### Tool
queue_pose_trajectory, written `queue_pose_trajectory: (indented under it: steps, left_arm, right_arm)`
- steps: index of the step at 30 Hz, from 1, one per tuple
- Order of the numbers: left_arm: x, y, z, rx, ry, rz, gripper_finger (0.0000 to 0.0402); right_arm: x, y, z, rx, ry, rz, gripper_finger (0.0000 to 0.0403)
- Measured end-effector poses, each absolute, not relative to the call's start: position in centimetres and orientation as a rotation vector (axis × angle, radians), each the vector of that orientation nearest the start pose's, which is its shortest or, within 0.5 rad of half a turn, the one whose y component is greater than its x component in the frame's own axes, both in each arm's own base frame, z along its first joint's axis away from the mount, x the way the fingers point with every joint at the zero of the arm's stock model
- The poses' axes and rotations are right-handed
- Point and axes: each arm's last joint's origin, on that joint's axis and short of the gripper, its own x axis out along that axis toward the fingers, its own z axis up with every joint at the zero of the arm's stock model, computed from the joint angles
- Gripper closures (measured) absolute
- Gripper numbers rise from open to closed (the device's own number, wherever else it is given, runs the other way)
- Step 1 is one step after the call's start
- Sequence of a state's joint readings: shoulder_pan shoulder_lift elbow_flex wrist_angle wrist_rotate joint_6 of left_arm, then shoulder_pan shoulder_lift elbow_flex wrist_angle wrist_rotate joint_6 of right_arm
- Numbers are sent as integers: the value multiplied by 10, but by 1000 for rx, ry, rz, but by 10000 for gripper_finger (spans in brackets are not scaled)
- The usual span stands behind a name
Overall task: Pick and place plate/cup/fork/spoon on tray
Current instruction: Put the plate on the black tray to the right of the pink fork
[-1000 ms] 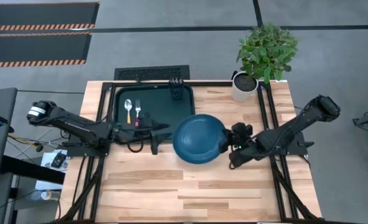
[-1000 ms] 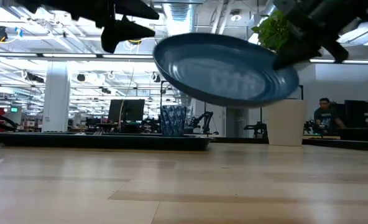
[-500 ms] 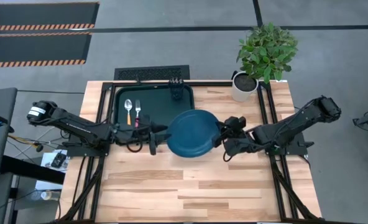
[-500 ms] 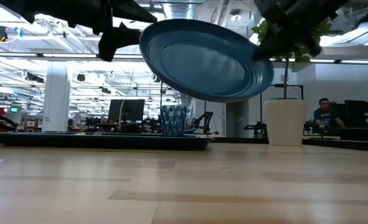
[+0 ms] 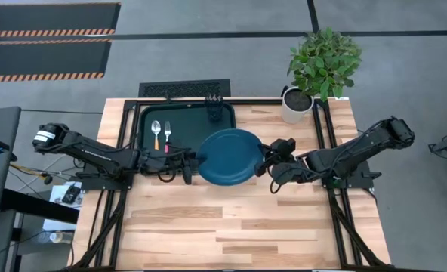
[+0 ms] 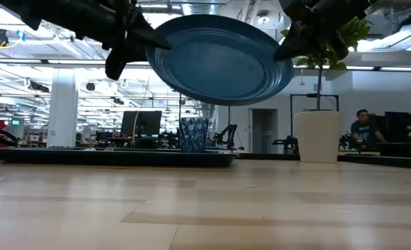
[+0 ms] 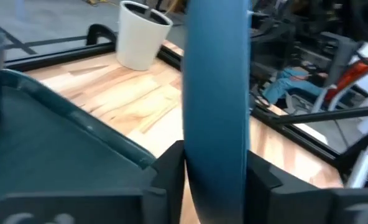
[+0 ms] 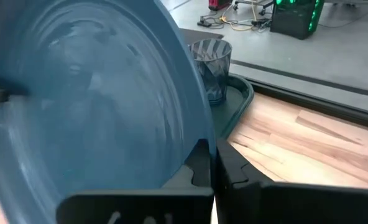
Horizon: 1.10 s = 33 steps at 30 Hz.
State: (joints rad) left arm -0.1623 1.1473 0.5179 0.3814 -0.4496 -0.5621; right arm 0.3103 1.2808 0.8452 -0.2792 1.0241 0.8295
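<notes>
The dark teal-blue plate [image 5: 227, 156] hangs in the air over the table's middle, just off the near right corner of the dark green tray [image 5: 186, 143]. My left gripper [image 5: 194, 160] is closing on its left rim. My right gripper [image 5: 266, 162] is shut on its right rim. On the tray lie the orange-handled spoon [image 5: 155, 133] and the red-handled fork [image 5: 168, 134]. The bluish-grey cup [image 5: 214, 113] stands upright in the tray's far right corner. In the low view the plate [image 6: 219, 59] shows its underside above the cup [image 6: 194, 134]. My left gripper has the plate's left rim [image 7: 215, 124] between its two fingers, one on each face. The fingers [image 7: 262, 177] come about level from the table's left. The plate is clear of the table and tilted. My right gripper pinches the plate's right rim [image 8: 199, 134] between its two fingers, one on the hollow face and one behind it. The fingers [image 8: 230, 168] come from the table's right, slanting a little down. The plate hangs clear of table and tray.
A white pot with a green plant [image 5: 297, 104] stands at the table's far right corner. Bare wood [image 5: 231, 227] lies across the near half of the table. Beyond the far edge is a room with a seated person [image 6: 362, 128].
My right gripper has carried the plate toward the table's left and a little toward the far edge, raising and turning it. The plate's left rim has come between my left gripper's fingers, which have sunk a little, rolled and begun closing on it.
</notes>
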Motion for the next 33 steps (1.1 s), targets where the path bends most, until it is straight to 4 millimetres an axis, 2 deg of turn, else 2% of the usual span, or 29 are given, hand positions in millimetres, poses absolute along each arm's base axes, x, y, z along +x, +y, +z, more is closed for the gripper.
queue_pose_trajectory:
  steps: [6, 9, 15, 19, 23, 26, 33]
  left_arm:
    - [233, -24, 222, -491, 166, 412, 358]
    - [232, -23, 220, -492, 172, 448, 373]
    - [232, -21, 219, -485, 164, 492, 396]
    - [232, -17, 217, -555, 173, 511, 397]
    - [231, -5, 217, -649, 173, 527, 398]
    - [230, 9, 224, -672, 200, 561, 399]
    - [223, 40, 249, -671, 238, 655, 399]
  right_arm:
    - [250, 54, 254, 322, 245, -853, 394]
    - [251, 53, 254, 302, 263, -841, 378]
    - [251, 52, 253, 289, 281, -835, 313]
    - [251, 49, 254, 276, 286, -840, 251]
    - [246, 47, 261, 260, 277, -835, 191]
    - [237, 44, 269, 260, 265, -839, 161]
    - [212, 37, 287, 265, 245, -852, 158]
